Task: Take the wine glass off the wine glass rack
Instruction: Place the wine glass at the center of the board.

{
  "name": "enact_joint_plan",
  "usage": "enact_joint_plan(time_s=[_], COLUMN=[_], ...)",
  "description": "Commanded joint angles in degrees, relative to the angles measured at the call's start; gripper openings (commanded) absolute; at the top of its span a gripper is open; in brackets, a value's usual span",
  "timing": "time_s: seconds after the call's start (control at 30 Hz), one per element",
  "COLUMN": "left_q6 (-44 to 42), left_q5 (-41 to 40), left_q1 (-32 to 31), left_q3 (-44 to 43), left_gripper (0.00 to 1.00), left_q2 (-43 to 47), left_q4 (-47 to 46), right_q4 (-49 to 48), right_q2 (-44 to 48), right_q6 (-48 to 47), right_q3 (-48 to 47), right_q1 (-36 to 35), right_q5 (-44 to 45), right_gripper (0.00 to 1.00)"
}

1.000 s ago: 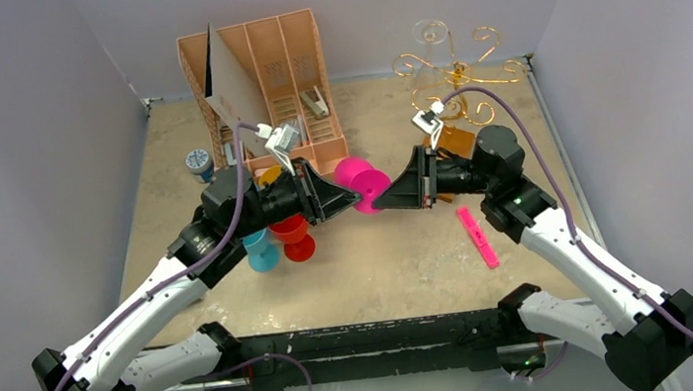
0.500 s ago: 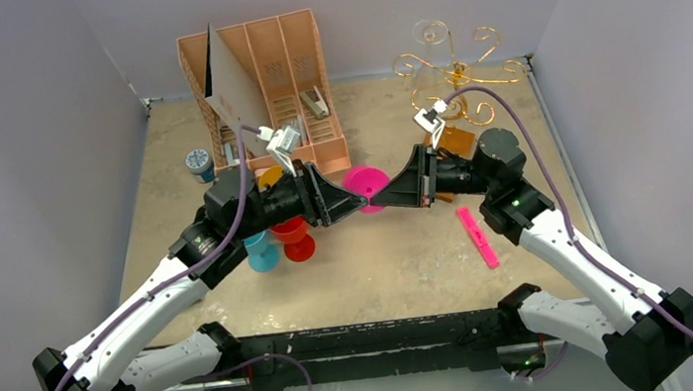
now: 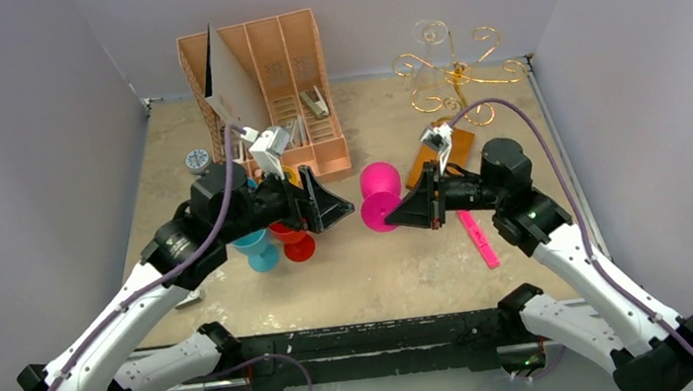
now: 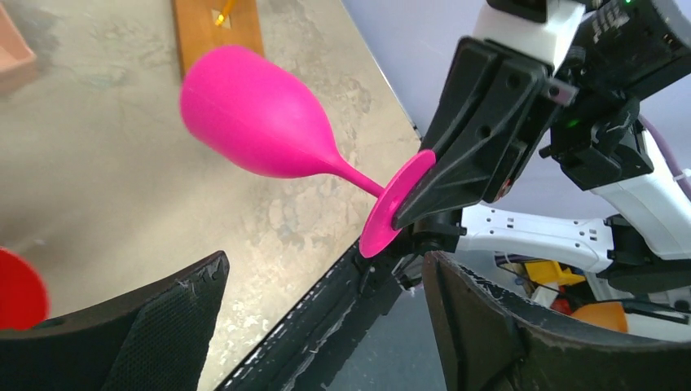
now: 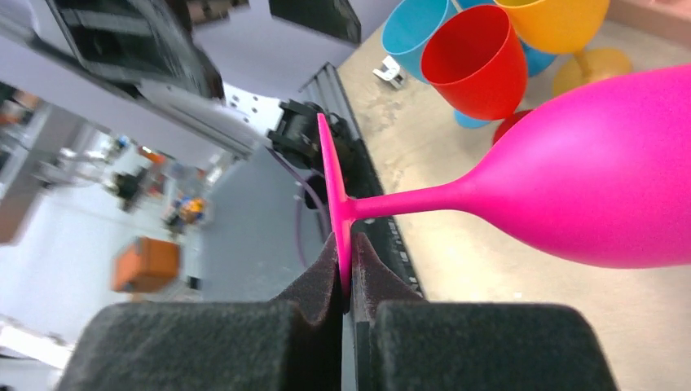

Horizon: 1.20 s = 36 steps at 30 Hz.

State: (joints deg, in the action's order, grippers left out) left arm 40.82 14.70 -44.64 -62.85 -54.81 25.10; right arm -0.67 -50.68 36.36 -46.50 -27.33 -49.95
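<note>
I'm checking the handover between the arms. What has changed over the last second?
The left gripper opened its jaws, let go of the pink wine glass and drew back toward its own side. The right gripper stays shut on the glass's foot and has carried it slightly toward the near edge. The wine glass rack, file organiser and red glass have not moved.

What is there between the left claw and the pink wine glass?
Nothing. In the top view only a strip of bare table separates the open left claw from the pink wine glass, which the right claw holds by its foot.
</note>
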Motion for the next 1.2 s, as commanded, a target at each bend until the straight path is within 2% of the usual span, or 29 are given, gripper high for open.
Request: enact_joint_plan(time_s=[0.0, 0.13, 0.23, 0.37, 0.6, 0.83, 1.0, 1.17], left_q6=[-5.93, -6.98, -7.84, -9.01, -8.34, -8.56, -8.65, -10.03], left_q5=[-4.71, -3.12, 5.11, 14.92, 21.22, 23.9, 23.12, 21.99], left_q1=[0.32, 2.41, 9.47, 16.28, 17.55, 18.21, 18.76, 18.88], left_q3=[-7.46, -9.85, -12.77, -13.57, -15.4, -16.28, -17.22, -17.89], left_gripper=[0.89, 0.92, 0.92, 0.93, 0.93, 0.94, 0.94, 0.94], left_q2=[1.29, -0.6, -3.8, -5.47, -8.76, -9.46, -10.67, -11.05], left_q4=[11.58, 14.86, 18.51, 17.0, 14.68, 13.86, 14.56, 14.73], right_q4=[6.31, 10.45, 15.59, 19.43, 20.88, 19.65, 19.55, 22.05], right_q2=[4.48, 5.46, 4.58, 3.42, 5.72, 11.18, 12.89, 12.96], right_q6=[-18.05, -29.68, -36.72, -44.01, -49.19, -53.14, -56.87, -64.45], right_q3=[0.37, 0.63, -0.2, -0.6, 1.13, 4.5, 6.02, 6.26], right_q1=[-0.22, -0.18, -0.18, -0.19, -0.18, -0.18, -0.18, -0.17], right_q5=[0.13, -1.72, -2.77, -3.71, -4.7, -4.5, -5.26, -7.26], right_gripper=[0.0, 0.0, 0.0, 0.0, 0.0, 0.0, 0.0, 0.0])
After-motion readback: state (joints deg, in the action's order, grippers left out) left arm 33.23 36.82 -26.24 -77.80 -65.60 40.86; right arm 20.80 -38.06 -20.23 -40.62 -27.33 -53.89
